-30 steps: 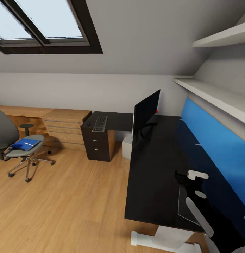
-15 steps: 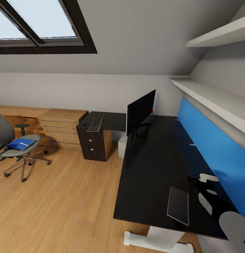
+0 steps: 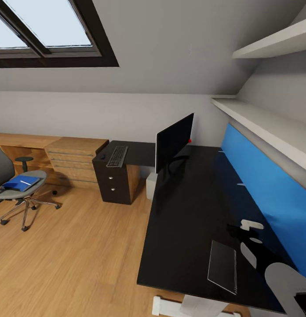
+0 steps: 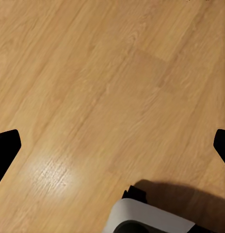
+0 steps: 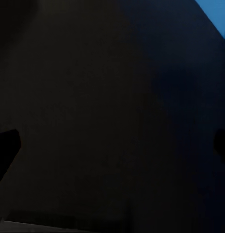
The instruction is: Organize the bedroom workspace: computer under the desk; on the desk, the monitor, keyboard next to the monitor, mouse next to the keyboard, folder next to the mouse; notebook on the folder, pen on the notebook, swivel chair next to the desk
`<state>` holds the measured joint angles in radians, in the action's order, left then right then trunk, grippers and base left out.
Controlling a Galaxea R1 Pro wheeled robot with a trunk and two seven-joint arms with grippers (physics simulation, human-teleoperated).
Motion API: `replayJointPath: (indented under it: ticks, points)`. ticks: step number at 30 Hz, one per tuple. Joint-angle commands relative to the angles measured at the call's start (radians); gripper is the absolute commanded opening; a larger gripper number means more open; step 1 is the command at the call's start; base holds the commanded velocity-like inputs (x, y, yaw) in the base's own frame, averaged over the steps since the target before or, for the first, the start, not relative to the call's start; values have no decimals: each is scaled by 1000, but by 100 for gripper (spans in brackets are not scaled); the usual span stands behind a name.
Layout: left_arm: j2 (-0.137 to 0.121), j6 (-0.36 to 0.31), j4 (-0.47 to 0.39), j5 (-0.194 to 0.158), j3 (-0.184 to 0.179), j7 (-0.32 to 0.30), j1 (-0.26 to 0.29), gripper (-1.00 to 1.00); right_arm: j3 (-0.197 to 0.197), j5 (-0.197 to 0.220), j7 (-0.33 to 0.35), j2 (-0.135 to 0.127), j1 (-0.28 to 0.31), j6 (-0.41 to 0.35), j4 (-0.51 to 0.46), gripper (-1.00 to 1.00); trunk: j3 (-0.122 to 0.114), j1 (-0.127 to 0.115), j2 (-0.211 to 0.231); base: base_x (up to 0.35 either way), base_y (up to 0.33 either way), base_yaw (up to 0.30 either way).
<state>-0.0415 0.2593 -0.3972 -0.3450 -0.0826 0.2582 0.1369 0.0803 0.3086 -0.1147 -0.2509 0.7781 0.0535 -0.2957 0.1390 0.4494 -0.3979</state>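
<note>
A grey-walled attic bedroom with a skylight and plank floor is seen from the head camera. The L-shaped desk runs beside a blue wall panel. The monitor stands on the desk; the keyboard and the mouse lie on the short wing above the drawer unit, well apart from the monitor. The pale computer sits under the desk. The notebook lies near the front edge of the desk. The chair stands well apart from the desk, with the folder on its seat and the pen lying on the folder.

The left gripper is spread wide over bare floor and holds nothing. The right gripper is likewise spread wide and empty, over the dark desk top.

The step in hand is judged to be a drive about the room. It is done well if the arms are kept tucked clear of the desk edge and the chair is approached squarely, so that the folder can be lifted flat and the pen is not rolled off.

Compared with half a second ago, the whole view is shifted slightly: chair and drawer unit sit further left and the notebook sits lower. This is taken as camera motion, not object motion.
</note>
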Motion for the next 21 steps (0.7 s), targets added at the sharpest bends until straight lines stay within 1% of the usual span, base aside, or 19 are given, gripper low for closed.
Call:
replayJointPath:
  ticks: [1,6,7,21]
  points:
    - [-1,4,0,-7,-9,7,1,100,8,11,-5,2,1,-12,0,100,2,1,-2,23,-14,0]
    - [1,5,-9,-7,-10,9,1,100,7,13,-6,9,1,-78,-3,100,2,1,-2,12,-7,0]
    - [0,6,-16,-7,-9,10,1,100,7,13,-6,10,1,-88,-3,100,5,4,-9,4,-2,0]
    - [-1,8,-101,-11,-2,9,1,100,1,12,-8,10,1,-106,-5,100,49,58,-107,1,0,0]
